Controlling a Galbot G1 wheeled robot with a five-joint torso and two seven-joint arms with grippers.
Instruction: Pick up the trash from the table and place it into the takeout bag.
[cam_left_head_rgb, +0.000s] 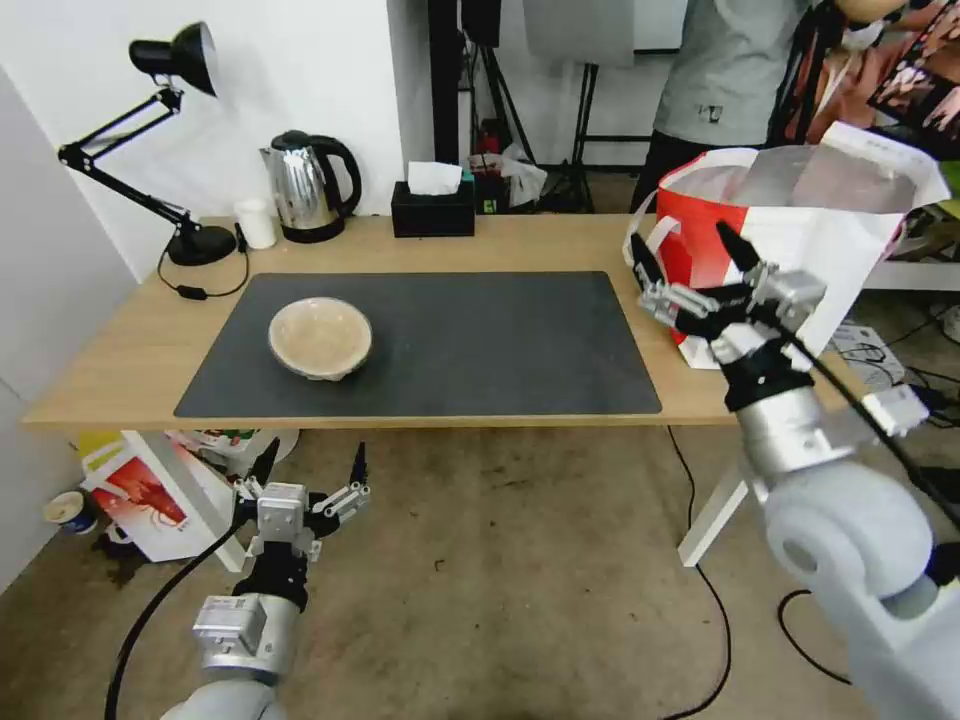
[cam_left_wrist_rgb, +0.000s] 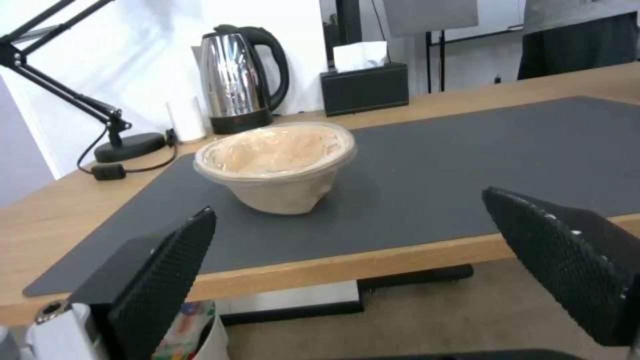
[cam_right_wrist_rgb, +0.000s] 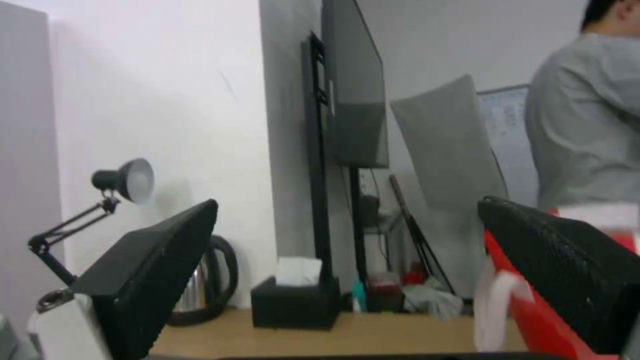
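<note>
Your left gripper (cam_left_head_rgb: 308, 478) hangs a little above and in front of the table (cam_left_head_rgb: 120, 370) edge, fingers spread wide with nothing between them. Ahead of it, past the near edge, the beige bowl (cam_left_head_rgb: 320, 337) sits upright on the dark mat (cam_left_head_rgb: 480, 340), well apart from the fingertips.

Your right gripper (cam_left_head_rgb: 690, 268) is raised at the far end, its fingers also spread and empty, just in front of the red side panel of the takeout bag (cam_left_head_rgb: 800, 200), which stands open-mouthed beyond it.

Expect the bowl to be light and thin-walled; in the left wrist view (cam_left_wrist_rgb: 275, 167) its side looks dented and a clear film or lid seems to cover the top, so it will likely flex and could slip if squeezed hard. I'd judge the rim the stiffest hold: one finger outside the wall, one over the lip, closing gently.

You can't tell whether anything is inside the bowl, as the cover blurs the contents. The bag's interior is hidden, so what lies within is unknown. The right gripper covers part of the bag's front
</note>
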